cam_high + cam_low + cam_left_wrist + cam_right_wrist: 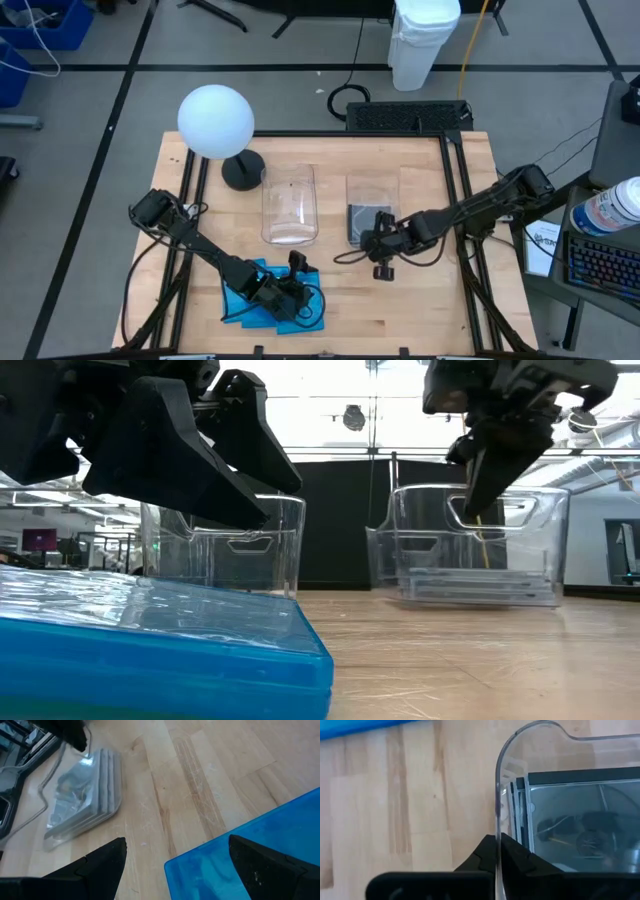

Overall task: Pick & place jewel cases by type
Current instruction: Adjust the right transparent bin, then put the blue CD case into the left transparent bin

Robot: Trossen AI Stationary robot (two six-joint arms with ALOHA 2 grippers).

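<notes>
- Your left tool (297, 272) hangs with its fingers spread wide over the bright blue square plastic jewel cases (262, 298), which lie piled near the surface's front edge, left of centre.
- Your right tool (498, 851) is clenched on the near wall of the right clear rectangular plastic bin (372, 197) at mid-surface; clear jewel cases with grey-black inserts (580, 832) lie stacked inside.
- The left clear rectangular plastic bin (290, 203) stands just beside it.
- A white globe lamp on a black base (217, 125) stands near the back-left corner.
</notes>
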